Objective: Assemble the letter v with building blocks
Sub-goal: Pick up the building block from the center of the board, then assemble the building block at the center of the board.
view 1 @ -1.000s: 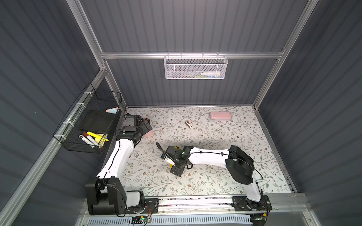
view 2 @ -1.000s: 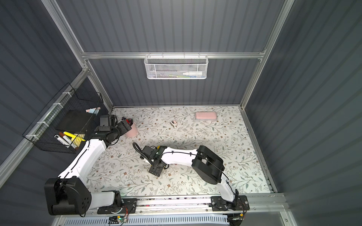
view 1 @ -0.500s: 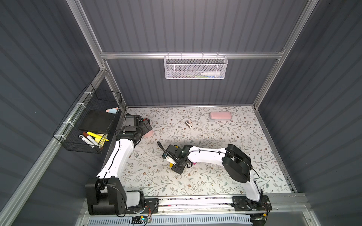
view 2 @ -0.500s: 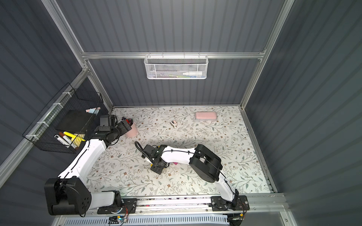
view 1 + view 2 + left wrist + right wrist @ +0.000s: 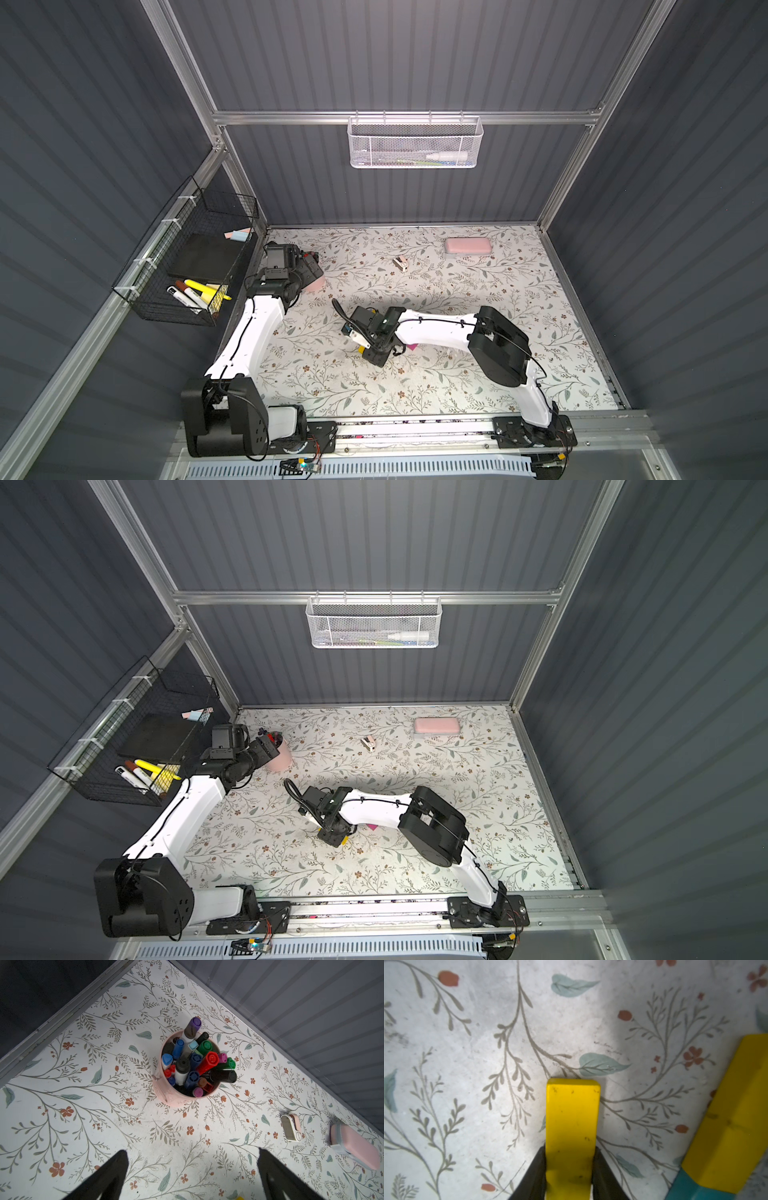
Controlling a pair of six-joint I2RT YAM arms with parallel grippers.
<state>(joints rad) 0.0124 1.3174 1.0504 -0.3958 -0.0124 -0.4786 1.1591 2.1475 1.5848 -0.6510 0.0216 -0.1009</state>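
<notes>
Floral-papered tabletop (image 5: 457, 374): at mid-table the right gripper (image 5: 570, 1152) pinches one yellow brick (image 5: 572, 1113). A second yellow brick (image 5: 733, 1126) butts against one teal brick (image 5: 691, 1191) just beside it, and one magenta brick (image 5: 412, 345) peeks from under the arm. Far left, the left gripper (image 5: 192, 1150) gapes wide above one pink cup of markers (image 5: 166, 1094).

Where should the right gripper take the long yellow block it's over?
Pinch the yellow block across its narrow width, near one end, coming from above: the long sides are flat, parallel and clear. The right gripper is shut on it that way.
</notes>
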